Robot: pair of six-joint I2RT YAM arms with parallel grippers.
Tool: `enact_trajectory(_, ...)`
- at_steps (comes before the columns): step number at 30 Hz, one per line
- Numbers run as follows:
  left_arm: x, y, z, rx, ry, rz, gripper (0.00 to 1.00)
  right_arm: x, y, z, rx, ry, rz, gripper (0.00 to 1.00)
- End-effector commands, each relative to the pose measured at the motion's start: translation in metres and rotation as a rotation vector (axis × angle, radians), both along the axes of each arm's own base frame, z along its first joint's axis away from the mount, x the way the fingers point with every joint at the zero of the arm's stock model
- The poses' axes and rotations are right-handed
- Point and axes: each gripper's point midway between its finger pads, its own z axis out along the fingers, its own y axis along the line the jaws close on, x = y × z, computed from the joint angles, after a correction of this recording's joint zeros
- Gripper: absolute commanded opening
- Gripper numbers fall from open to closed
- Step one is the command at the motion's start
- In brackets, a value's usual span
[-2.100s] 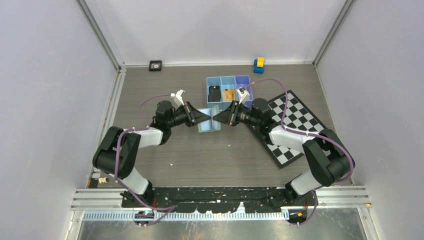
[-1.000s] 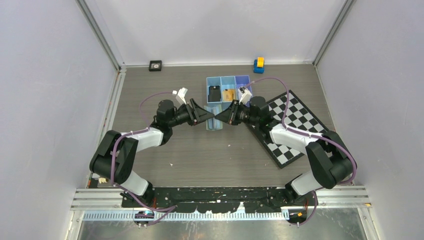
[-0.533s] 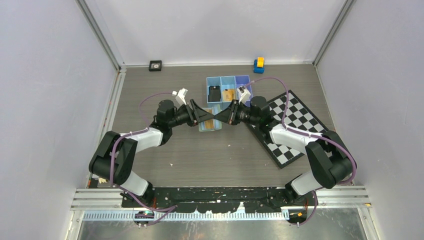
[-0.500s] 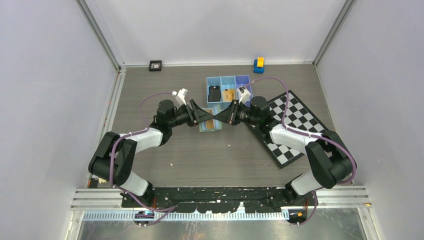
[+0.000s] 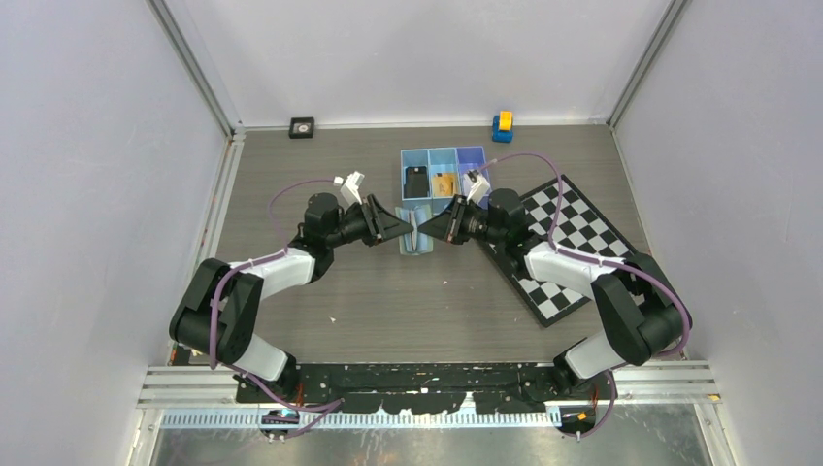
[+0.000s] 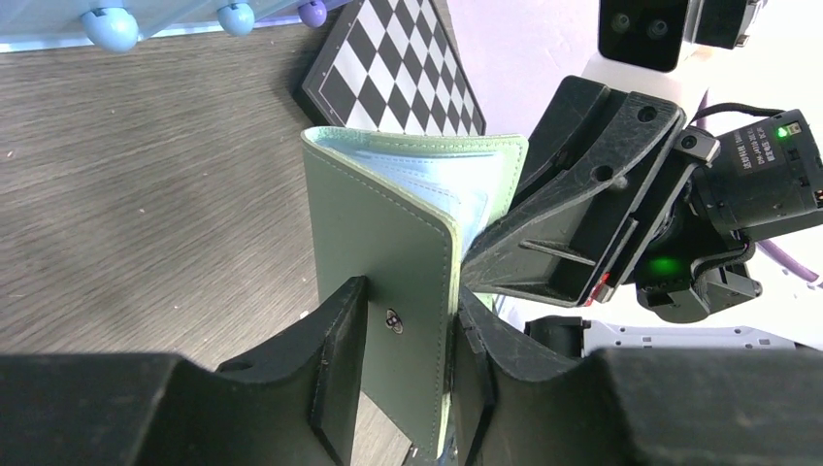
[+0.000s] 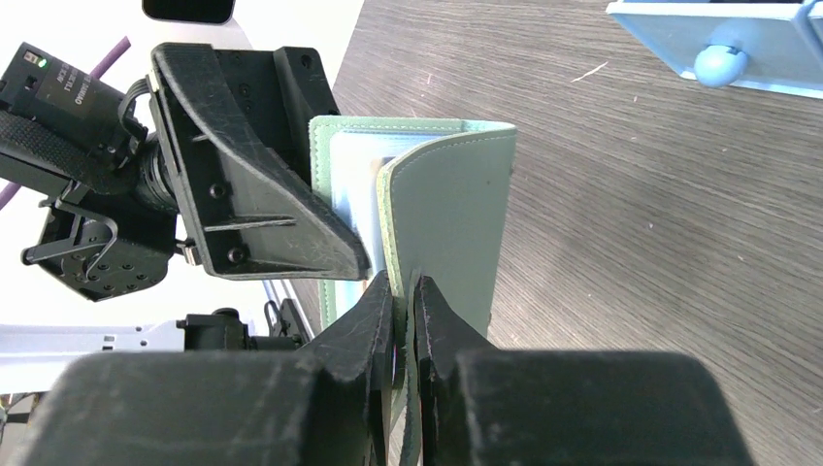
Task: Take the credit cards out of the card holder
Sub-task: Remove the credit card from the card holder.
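Note:
The sage-green card holder [image 5: 415,239] stands half folded above the table between my two grippers. My left gripper [image 5: 400,226] is part open around one flap; the left wrist view shows its fingers [image 6: 340,330] on either side of the green cover [image 6: 388,233]. My right gripper [image 5: 429,229] is shut on the edge of the other flap [image 7: 456,214]. Pale blue inner faces show between the flaps. A thin brownish edge [image 7: 374,175] shows inside. A black card [image 5: 417,181] and a gold-orange card [image 5: 444,183] lie in the blue tray [image 5: 444,151]. No pale card shows.
A chessboard [image 5: 568,243] lies at the right under my right arm. A blue and yellow toy [image 5: 502,125] and a small black square object [image 5: 302,127] sit by the back wall. Side walls close in the table.
The card holder lay spread open with its blue faces up half a second ago. Now it is folded narrower and stands more upright between the two grippers.

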Motion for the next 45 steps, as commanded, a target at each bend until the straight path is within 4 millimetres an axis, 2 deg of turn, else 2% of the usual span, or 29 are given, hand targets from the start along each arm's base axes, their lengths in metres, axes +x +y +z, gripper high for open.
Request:
enact_trajectory(1,0.007,0.005,0.018,-0.016,-0.059,0.024,0.4,0.006,0.0,0.029,0.086,-0.073,-0.003,0.0)
enact_trajectory(3,0.007,0.006,0.018,-0.018,-0.056,0.028,0.43,0.006,-0.002,0.031,0.097,-0.07,-0.003,0.0)
enact_trajectory(10,0.008,0.006,0.019,-0.023,-0.055,0.028,0.42,0.007,-0.004,0.034,0.115,-0.073,-0.002,0.01)
enact_trajectory(13,0.008,0.006,0.018,-0.024,-0.054,0.021,0.33,0.006,-0.002,0.034,0.117,-0.071,0.015,0.03)
enact_trajectory(16,0.008,0.005,0.016,-0.025,-0.05,0.015,0.26,0.003,0.001,0.036,0.116,-0.081,0.028,0.29)
enact_trajectory(18,0.008,0.004,0.016,-0.03,-0.05,0.012,0.22,0.001,0.004,0.034,0.095,-0.089,0.029,0.42)
enact_trajectory(20,0.008,0.004,0.014,-0.031,-0.05,0.011,0.18,0.0,0.006,0.032,0.055,-0.098,0.024,0.51)
enact_trajectory(24,0.007,0.004,0.018,-0.038,-0.064,0.01,0.12,0.0,0.008,0.019,-0.056,-0.099,-0.005,0.63)
enact_trajectory(31,0.006,0.003,0.019,-0.051,-0.065,0.006,0.1,0.002,0.013,0.006,-0.128,-0.079,-0.016,0.66)
enact_trajectory(36,0.006,0.001,0.02,-0.07,-0.063,-0.005,0.1,0.002,0.016,0.0,-0.165,-0.078,-0.014,0.57)
enact_trajectory(45,0.004,-0.004,0.021,-0.076,-0.063,-0.024,0.13,0.003,0.018,-0.006,-0.186,-0.066,-0.014,0.6)
